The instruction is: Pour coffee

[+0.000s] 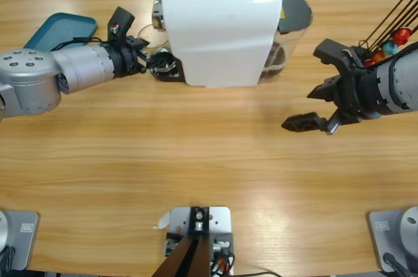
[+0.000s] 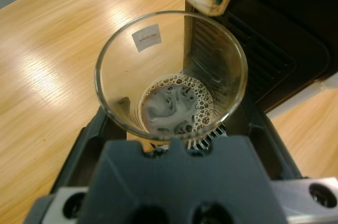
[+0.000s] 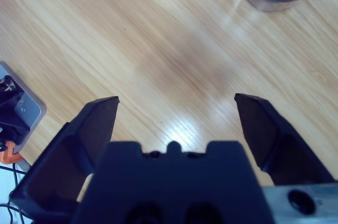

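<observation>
A: State the position of the glass cup [image 2: 171, 76] and the reason for it.

B: The cup stands at the front of the white coffee machine [image 1: 219, 29], on the black drip tray [image 2: 264, 60], directly below the outlet. In my judgement this placement is for catching the brew. The coffee [image 2: 174, 105], a shallow dark pool ringed with foam, lies in the bottom of the cup.

A: State the condition of the left gripper [image 2: 169, 142].

B: It is at the cup's near side; the wrist view looks down into the rim. The jaws grip the cup.

A: And the right gripper [image 3: 177, 121]?

B: Jaws spread wide, holding nothing, above bare table [image 1: 209, 153] well apart from the machine. It appears parked clear of the work. A rack of coloured capsules [image 1: 392, 42] stands behind that arm
</observation>
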Motion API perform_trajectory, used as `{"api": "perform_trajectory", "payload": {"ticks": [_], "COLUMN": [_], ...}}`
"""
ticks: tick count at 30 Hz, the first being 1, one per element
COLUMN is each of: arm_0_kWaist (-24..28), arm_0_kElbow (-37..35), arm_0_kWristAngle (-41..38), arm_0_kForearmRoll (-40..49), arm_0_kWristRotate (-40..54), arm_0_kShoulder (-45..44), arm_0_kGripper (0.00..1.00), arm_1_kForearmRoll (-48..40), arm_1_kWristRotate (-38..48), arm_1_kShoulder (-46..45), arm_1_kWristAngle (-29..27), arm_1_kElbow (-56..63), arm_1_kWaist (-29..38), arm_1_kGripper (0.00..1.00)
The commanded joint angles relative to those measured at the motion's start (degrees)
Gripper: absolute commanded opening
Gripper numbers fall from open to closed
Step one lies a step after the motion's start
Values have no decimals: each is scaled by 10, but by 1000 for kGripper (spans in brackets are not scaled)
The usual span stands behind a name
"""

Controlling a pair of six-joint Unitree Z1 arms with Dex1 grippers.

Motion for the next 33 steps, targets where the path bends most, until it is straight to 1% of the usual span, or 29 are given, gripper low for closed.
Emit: {"api": "perform_trajectory", "payload": {"ticks": [1, 7, 13, 21, 27, 33], "arm_0_kWaist": [5, 5, 5, 6, 41, 107], "arm_0_kElbow": [5, 12, 34, 38, 39, 55], "arm_0_kWristAngle": [1, 1, 2, 17, 27, 30], "arm_0_kForearmRoll": [-6, -3, 0, 24, 70, 71], "arm_0_kWristRotate": [1, 9, 10, 22, 25, 13], "arm_0_kShoulder": [26, -4, -31, -68, -108, -145], "arm_0_kGripper": [264, 264, 264, 264, 264, 264], "arm_1_kForearmRoll": [7, 8, 8, 9, 9, 9], "arm_1_kWristRotate": [8, 8, 8, 8, 7, 7], "arm_1_kShoulder": [19, 19, 20, 20, 20, 18], "arm_1_kWristAngle": [-5, -5, -5, -5, -5, -4], "arm_1_kElbow": [-9, -9, -10, -10, -11, -10], "arm_1_kWaist": [6, 6, 6, 6, 6, 6], "arm_1_kGripper": [1000, 1000, 1000, 1000, 1000, 1000]}}
